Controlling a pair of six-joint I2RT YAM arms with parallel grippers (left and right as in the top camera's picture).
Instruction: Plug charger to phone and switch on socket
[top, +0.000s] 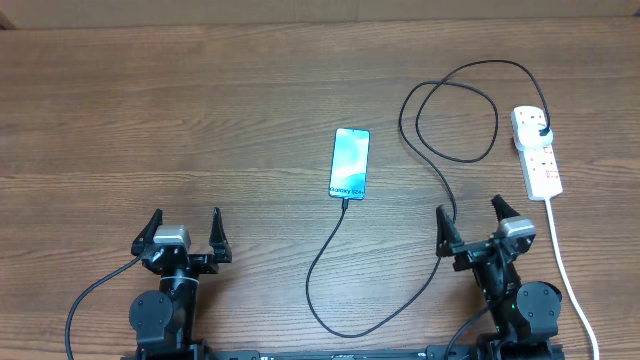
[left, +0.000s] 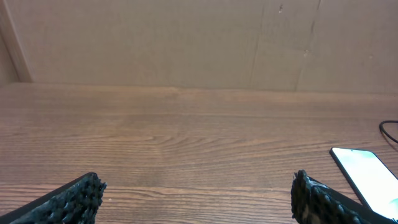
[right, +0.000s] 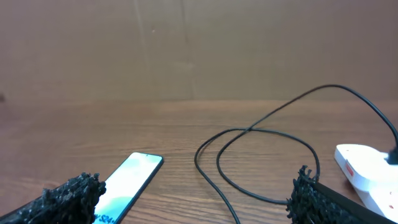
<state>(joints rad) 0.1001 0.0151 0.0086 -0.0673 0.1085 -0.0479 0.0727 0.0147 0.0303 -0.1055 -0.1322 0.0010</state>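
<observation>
Left end effector (top: 185, 216) spread wide and empty, right end effector (top: 468, 208) likewise, both arms folded low

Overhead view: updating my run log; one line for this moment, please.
left gripper open | right gripper open | charger tip at phone edge | plug in socket

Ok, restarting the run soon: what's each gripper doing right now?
Left gripper: open, holding nothing.
Right gripper: open, holding nothing.

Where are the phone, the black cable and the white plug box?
phone (top: 350, 163), overhead view, middle of its screen.
charger (right: 249, 129), right wrist view, where its loop crosses.
socket (top: 541, 165), overhead view, its white top.
</observation>
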